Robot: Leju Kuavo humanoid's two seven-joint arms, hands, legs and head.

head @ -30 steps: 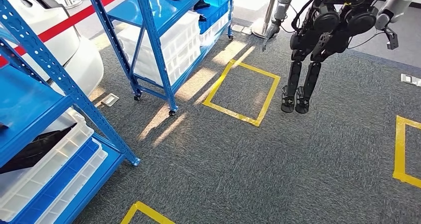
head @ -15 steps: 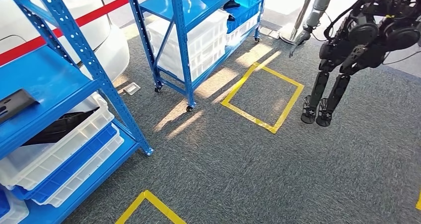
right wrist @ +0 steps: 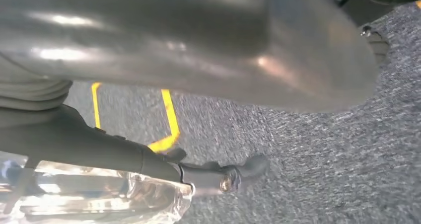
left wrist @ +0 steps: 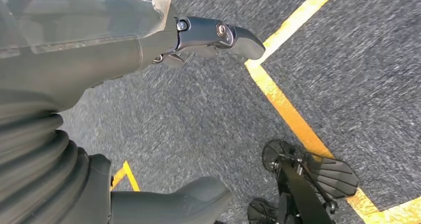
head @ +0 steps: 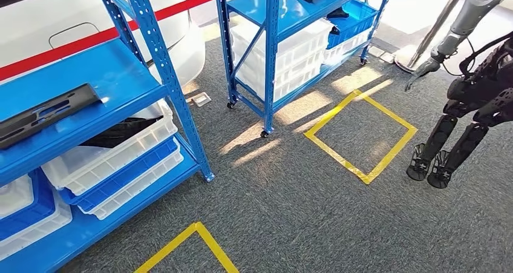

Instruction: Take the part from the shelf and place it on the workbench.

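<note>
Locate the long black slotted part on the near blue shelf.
In the head view the long black slotted part lies flat on the near blue metal shelf, at the picture's left, above a white plastic bin holding another black piece.

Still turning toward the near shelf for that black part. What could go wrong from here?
1. The black part lies near the blue shelf's front edge; a clumsy reach might knock it off.
2. The shelf's upright post stands beside it and could catch an arm.
3. Another robot stands close by, so a wide turn risks contact.
</note>
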